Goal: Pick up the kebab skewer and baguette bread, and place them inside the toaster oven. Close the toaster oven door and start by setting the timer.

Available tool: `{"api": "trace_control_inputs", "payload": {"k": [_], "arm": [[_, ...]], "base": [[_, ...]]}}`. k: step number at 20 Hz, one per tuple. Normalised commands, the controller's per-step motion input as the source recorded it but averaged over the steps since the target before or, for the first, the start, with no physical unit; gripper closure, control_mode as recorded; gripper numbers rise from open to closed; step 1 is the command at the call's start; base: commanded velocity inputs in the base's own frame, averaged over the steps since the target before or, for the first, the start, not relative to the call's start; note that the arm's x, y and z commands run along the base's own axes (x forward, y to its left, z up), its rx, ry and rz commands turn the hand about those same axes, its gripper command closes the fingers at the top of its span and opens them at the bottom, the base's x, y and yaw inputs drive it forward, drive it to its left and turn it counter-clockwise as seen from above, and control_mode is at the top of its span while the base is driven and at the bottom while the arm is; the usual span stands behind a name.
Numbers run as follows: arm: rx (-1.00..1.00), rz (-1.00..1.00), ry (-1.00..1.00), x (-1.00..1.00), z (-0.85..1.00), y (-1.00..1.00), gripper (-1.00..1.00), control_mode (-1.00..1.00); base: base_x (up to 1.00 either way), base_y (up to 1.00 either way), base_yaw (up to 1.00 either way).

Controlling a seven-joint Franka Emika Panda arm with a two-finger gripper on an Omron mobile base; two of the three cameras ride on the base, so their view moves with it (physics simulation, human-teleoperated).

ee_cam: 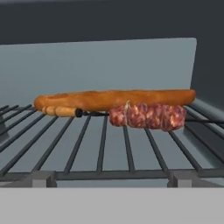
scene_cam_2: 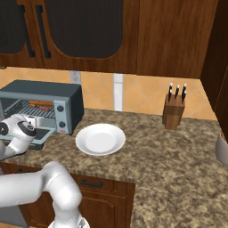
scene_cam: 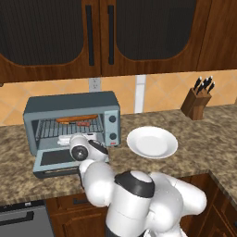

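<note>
Both foods lie on the rack straight ahead of the tool (scene_cam: pixel 69 139): one baguette (ee_cam: pixel 114 99) at the back, and one skewer (ee_cam: pixel 131 115) just in front of it, touching it. The tool's jaws stand wide apart, holding nothing, at the mouth of the oven (scene_cam: pixel 71 111).

The step in hand looks like shutting the door (scene_cam: pixel 58 162), which lies flat beneath the tool. Draw straight back clear of the rack, drop under the handle edge, and swing it up evenly.

Counted: two knobs, one plate (scene_cam: pixel 152 142) on the counter (scene_cam: pixel 203 139), one knife block (scene_cam: pixel 198 102).
</note>
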Motion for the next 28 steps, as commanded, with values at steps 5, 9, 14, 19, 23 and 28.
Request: {"api": "trace_control_inputs", "payload": {"k": [5, 9, 14, 19, 23, 28], "arm": [[0.00, 0.00, 0.00, 0.09, 0.00, 0.00, -1.00, -1.00], [0.00, 0.00, 0.00, -0.52, 0.07, 0.00, -1.00, -1.00], [0.00, 0.00, 0.00, -0.91, 0.17, 0.00, -1.00, -1.00], [0.00, -0.06, 0.06, -0.82, 0.16, 0.00, -1.00, -1.00], [0.00, -0.09, 0.13, -0.87, 0.01, 0.03, -1.00, -1.00], [0.00, -0.05, 0.14, -0.79, 0.00, 0.07, -1.00, -1.00]], "base": [[0.00, 0.00, 0.00], [0.00, 0.00, 0.00], [0.00, 0.00, 0.00], [0.00, 0.00, 0.00], [0.00, 0.00, 0.00], [0.00, 0.00, 0.00]]}}
